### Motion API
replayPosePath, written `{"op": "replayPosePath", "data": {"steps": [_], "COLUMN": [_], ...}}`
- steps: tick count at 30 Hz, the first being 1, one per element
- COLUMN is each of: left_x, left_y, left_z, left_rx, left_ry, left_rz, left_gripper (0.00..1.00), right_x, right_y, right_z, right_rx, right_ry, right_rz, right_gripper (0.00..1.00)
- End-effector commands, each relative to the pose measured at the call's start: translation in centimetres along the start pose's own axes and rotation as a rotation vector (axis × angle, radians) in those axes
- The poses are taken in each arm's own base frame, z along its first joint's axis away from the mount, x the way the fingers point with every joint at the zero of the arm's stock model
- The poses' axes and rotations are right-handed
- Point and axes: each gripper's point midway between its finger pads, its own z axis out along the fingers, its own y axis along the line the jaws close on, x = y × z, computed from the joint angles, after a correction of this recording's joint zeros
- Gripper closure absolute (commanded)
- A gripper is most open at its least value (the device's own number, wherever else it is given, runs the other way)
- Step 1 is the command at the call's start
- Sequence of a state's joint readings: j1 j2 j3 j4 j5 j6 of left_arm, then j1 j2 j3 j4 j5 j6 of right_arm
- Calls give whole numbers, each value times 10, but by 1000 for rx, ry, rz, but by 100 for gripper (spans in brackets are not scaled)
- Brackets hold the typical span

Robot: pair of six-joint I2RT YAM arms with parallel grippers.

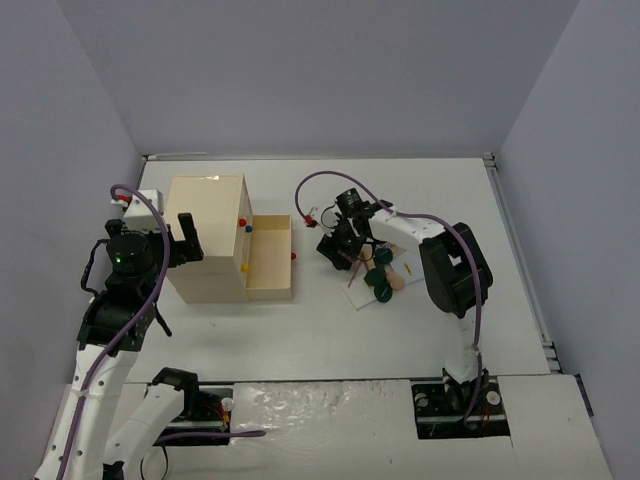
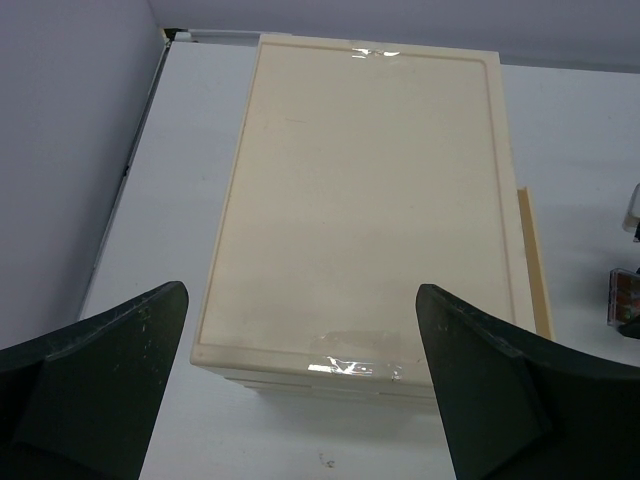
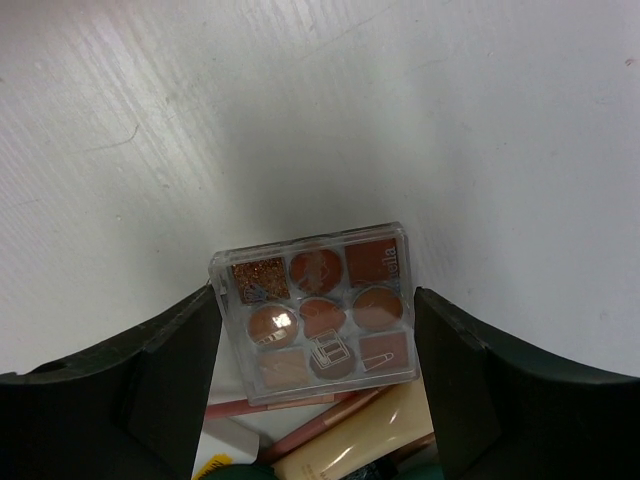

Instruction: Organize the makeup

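Step in hand: picking up one palette (image 3: 322,312) from the makeup pile, as I judge it.
Right fingers (image 3: 160,380): one stands at each side edge of the palette, at or just beside it. Whether they press it yet I cannot tell.
Palette: clear flat case with nine brown and reddish pans, at the lower middle of the right wrist view. It lies on top of the pile, which probably makes it the easiest piece to take first.
Under it: thin pink pencils (image 3: 300,405) and a beige rounded piece (image 3: 350,440) at the bottom edge of that view.
Rest of the makeup: dark green compacts (image 1: 381,291) lie on the white surface (image 1: 330,330), right of centre in the top view.
Cream box (image 1: 205,235): left of centre, with one drawer (image 1: 270,262) pulled out toward the pile. I take it the open drawer is meant to receive the pieces.
Left fingers (image 2: 90,370): spread wide and holding nothing, poised over the box's lid, perhaps to steady it.
Writing: small white print on the palette's upper right pan is too small to read. The lower pans carry little line drawings. The box lid shows no label.
Progress: early, since the drawer looks bare.
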State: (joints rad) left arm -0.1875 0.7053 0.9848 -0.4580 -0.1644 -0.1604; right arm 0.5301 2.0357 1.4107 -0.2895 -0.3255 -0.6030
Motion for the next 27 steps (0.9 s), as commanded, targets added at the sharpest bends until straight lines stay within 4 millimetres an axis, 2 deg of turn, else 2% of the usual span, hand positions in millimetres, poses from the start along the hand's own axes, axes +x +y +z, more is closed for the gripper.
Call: {"op": "replayPosePath", "data": {"steps": [1,3,7,11,13,15,20,22,27], "left_x": [-27,-27,-27,-26,-26,-26,-25,-24,-24], "left_y": [-3,-4,-4,-4,-4,-5,-5,-5,-5], "left_z": [2,2,1,1,2,2,3,3,4], "left_rx": [12,14,15,17,19,19,18,18,18], "left_ry": [-85,-84,-85,-84,-84,-82,-76,-75,-73], "left_rz": [-31,-31,-31,-34,-32,-32,-32,-32,-31], "left_gripper": [3,3,3,3,3,3,3,3,3], "right_x": [-24,-37,-68,-106,-124,-149,-195,-210,-222], "right_y": [-13,-17,-23,-13,-3,16,60,76,102], "right_z": [-15,-23,-44,-68,-77,-84,-87,-86,-65], "right_rx": [45,62,98,96,77,40,-71,-116,-184], "right_ry": [-42,-73,-146,-241,-287,-341,-443,-477,-489], "right_rz": [22,30,33,-15,-45,-97,-207,-244,-308], "right_gripper": [70,76,77,77,77,77,77,76,71]}}
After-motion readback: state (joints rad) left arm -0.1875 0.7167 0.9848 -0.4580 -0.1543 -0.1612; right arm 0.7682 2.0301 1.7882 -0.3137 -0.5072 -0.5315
